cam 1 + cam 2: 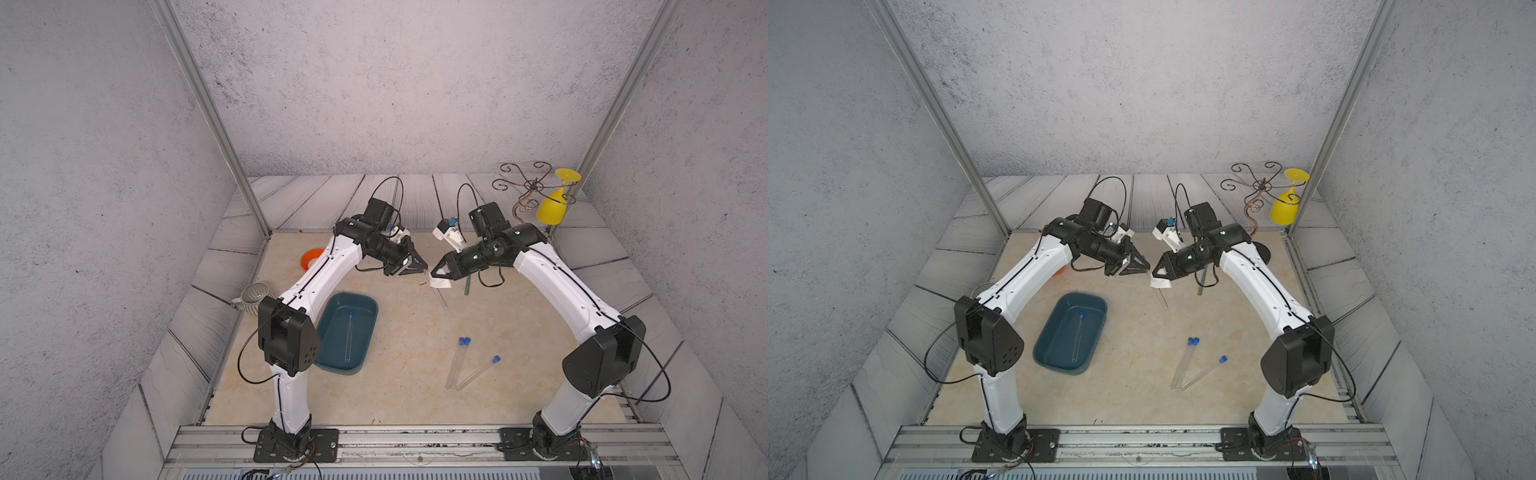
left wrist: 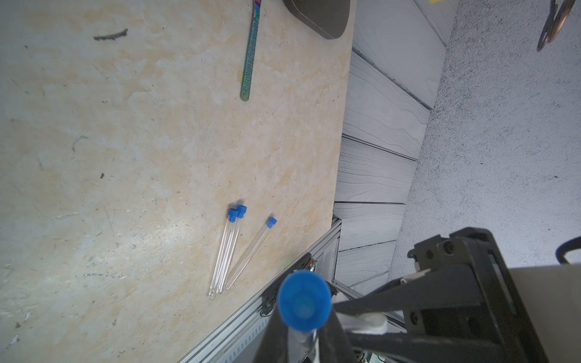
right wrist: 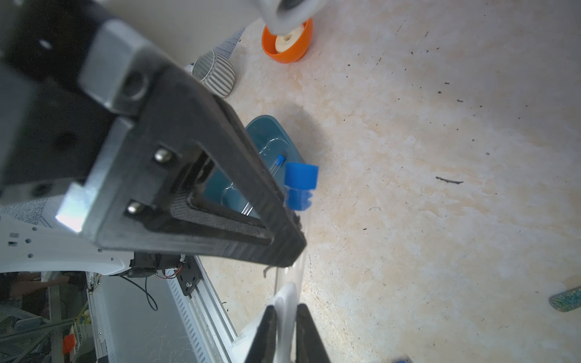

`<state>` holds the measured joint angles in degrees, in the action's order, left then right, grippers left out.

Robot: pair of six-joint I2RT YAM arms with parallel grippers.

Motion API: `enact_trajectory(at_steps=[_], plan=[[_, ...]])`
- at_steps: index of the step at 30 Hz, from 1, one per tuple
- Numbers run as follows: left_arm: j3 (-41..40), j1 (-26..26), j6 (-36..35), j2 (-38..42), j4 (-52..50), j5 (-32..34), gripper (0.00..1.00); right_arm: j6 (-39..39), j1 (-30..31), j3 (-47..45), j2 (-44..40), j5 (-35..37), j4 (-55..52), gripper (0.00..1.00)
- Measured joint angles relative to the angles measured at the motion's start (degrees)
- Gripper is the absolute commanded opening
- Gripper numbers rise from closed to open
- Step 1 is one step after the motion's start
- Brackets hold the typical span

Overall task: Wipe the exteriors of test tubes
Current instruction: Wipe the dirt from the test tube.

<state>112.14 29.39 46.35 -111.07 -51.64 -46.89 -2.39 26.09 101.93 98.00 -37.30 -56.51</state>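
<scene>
My left gripper (image 1: 423, 268) (image 2: 303, 333) is shut on a clear test tube just below its blue cap (image 2: 304, 298) (image 3: 300, 185). The tube (image 1: 441, 298) (image 1: 1162, 300) slants down toward the beige table. My right gripper (image 1: 434, 272) (image 3: 288, 333) meets it tip to tip, shut on a white wipe (image 1: 439, 284) (image 1: 1160, 284) (image 3: 285, 309) that is folded round the tube. Three more test tubes (image 1: 459, 361) (image 2: 231, 251) lie on the table at the front right, two of them side by side. Another tube (image 1: 349, 336) (image 1: 1078, 338) lies in the teal tub (image 1: 365, 305).
A teal flat utensil (image 1: 467, 286) (image 2: 250, 63) lies under the right arm. An orange bowl (image 1: 311, 257) (image 3: 287, 47) and a striped mug (image 1: 254, 294) (image 3: 215, 74) stand at the left. A yellow glass (image 1: 550, 208) hangs on a wire rack (image 1: 530, 185) at the back right.
</scene>
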Motion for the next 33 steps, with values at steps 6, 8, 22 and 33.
enact_trajectory(at_steps=[6,8,22,33], plan=[[0.0,0.04,0.04,-0.92,0.02,-0.09,0.06,1.03,1.77,1.05,0.37,2.86,-1.07,0.21],[0.0,0.11,0.07,-1.2,0.11,-0.11,0.06,1.16,1.75,1.29,0.72,4.37,-1.53,0.21],[-0.26,0.63,2.56,-1.4,3.91,-2.4,0.06,1.4,1.77,1.51,2.27,7.26,-2.47,0.36],[-0.94,0.63,3.65,-1.4,5.44,-2.89,0.06,1.68,1.77,1.51,2.27,9.18,-2.8,0.6]])
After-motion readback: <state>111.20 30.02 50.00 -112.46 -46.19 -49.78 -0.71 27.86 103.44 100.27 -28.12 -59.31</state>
